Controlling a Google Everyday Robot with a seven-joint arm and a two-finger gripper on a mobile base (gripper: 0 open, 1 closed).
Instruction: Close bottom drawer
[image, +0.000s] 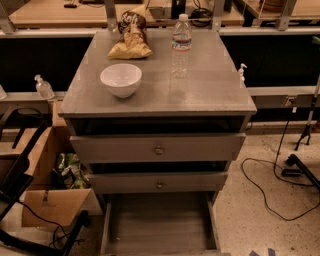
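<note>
A grey cabinet (210, 95) fills the middle of the camera view. Its bottom drawer (160, 227) is pulled far out toward me; I see its plank floor and thin side walls, and its front strip is cut off by the lower frame edge. Above it sit two taller grey drawer fronts with brass knobs, the upper (159, 149) and the middle (160, 184), both slightly out. My gripper is not in view.
On the cabinet top stand a white bowl (120, 79), a water bottle (181, 46) and a chip bag (130, 39). An open cardboard box (47, 202) and black frame parts are at the left. Cables (272, 190) lie on the speckled floor at the right.
</note>
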